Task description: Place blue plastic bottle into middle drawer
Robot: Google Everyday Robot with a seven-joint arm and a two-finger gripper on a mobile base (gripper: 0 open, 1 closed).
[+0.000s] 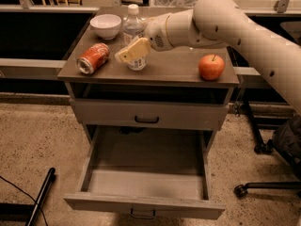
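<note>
The plastic bottle (133,25), clear with a white cap, stands upright on the cabinet top behind the front middle. My gripper (134,53) reaches in from the right and sits around the bottle's lower half. One pale finger (132,51) crosses in front of the bottle; the other is hidden behind it. The gripper is open around the bottle, whose base still rests on the top. The middle drawer (146,185) below is pulled fully open, with nothing on its pale floor.
An orange-red soda can (93,58) lies on its side left of the bottle. A white bowl (105,25) stands at the back left and a red apple (211,67) at the right. The upper drawer (146,114) is closed. An office chair base (263,182) stands at the right.
</note>
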